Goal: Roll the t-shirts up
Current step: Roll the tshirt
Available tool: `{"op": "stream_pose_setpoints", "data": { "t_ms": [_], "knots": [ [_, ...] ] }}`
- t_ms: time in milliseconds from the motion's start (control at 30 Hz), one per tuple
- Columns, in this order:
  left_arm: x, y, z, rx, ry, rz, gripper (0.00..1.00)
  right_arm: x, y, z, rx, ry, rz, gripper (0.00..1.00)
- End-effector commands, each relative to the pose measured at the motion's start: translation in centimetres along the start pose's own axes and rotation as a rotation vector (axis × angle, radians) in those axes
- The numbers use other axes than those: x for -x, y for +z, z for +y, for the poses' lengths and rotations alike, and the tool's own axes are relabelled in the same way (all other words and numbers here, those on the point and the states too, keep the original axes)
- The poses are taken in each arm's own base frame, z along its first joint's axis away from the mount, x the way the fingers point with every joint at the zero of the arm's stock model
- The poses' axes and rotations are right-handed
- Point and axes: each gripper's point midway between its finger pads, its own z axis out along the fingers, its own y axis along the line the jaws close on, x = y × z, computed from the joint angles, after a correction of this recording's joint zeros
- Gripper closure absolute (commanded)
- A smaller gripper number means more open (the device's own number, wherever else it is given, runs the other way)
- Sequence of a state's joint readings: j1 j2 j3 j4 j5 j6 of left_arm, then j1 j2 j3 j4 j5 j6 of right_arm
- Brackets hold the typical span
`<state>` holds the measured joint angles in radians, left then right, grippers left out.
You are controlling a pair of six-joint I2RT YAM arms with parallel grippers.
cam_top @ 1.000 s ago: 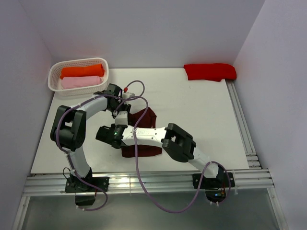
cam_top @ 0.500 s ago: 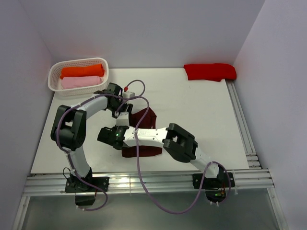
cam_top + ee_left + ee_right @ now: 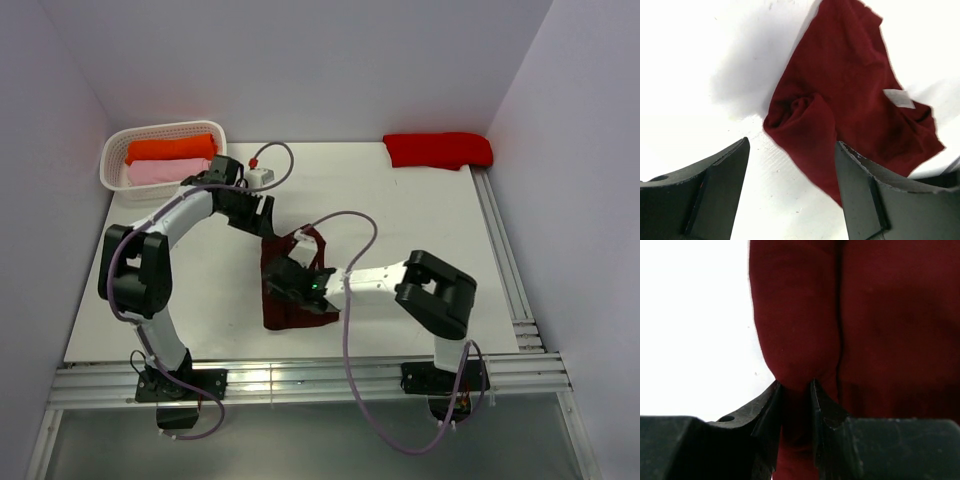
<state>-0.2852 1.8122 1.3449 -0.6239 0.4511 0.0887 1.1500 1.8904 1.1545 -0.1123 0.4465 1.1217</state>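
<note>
Pinching a fold of the maroon t-shirt [image 3: 880, 315], the right claw [image 3: 796, 387] had its jaws drawn nearly together, with dark cloth bunched between them (the right wrist view showed the fold running straight up from the fingertips).

Left claw [image 3: 791, 143]: jaws wide apart, nothing held. It hovered over the end of the maroon t-shirt that was nearest the basket [image 3: 112, 150], and bare tabletop [image 3: 400, 220] showed between its fingers.

The maroon t-shirt lay crumpled on the tabletop, well apart from the basket and on the side of it toward the arm bases. A white label [image 3: 899, 98] showed on the cloth.

Basket contents:
- An orange t-shirt [image 3: 170, 148], rolled, lay along the basket's far side.
- A pale pink t-shirt [image 3: 168, 171], rolled, lay on the basket's near side, touching the orange one.

A red t-shirt [image 3: 438, 149] lay bundled on the tabletop, well apart from the basket. It sat level with the basket along the far edge, off to the robot's right.
</note>
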Motion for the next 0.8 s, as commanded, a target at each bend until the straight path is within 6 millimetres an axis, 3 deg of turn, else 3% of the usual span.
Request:
{"op": "stream_pose_setpoints", "data": {
  "t_ms": [0,33,67,100,167,200,333,567,767],
  "knots": [
    [2.4,-2.9,-1.7,-0.081,0.022,-0.083,0.26,-0.3,-0.6,0.3,0.204,0.208,0.077,0.9],
    [2.3,-3.1,-1.7,-0.094,0.02,-0.085,0.25,0.2,-1.0,1.4,0.278,0.273,0.085,0.9],
    [2.2,-3.2,-2.0,-0.111,0.024,-0.088,0.25,0.6,-0.7,0.8,0.285,0.304,0.084,0.9],
    [2.1,-3.1,-2.2,-0.125,0.028,-0.086,0.25,-0.2,-0.5,-0.5,0.278,0.319,0.103,0.9],
    [1.5,-2.9,-2.7,-0.168,0.032,-0.07,0.25,0.0,-0.6,-0.1,0.348,0.394,0.119,0.9],
    [1.1,-2.7,-2.9,-0.187,0.032,-0.058,0.25,-0.7,-0.3,-1.6,0.338,0.418,0.132,0.9],
    [-0.8,-1.4,-3.6,-0.27,0.025,-0.013,0.24,-0.1,-0.7,-1.6,0.46,0.573,0.141,0.91],
    [-3.5,2.2,-2.2,-0.275,-0.014,0.053,0.24,-1.1,0.2,-3.3,0.441,0.631,0.162,0.91],
    [-4.1,3.8,-1.7,-0.269,-0.05,0.059,0.25,-1.7,0.6,-4.0,0.432,0.653,0.171,0.91]
  ]
}}
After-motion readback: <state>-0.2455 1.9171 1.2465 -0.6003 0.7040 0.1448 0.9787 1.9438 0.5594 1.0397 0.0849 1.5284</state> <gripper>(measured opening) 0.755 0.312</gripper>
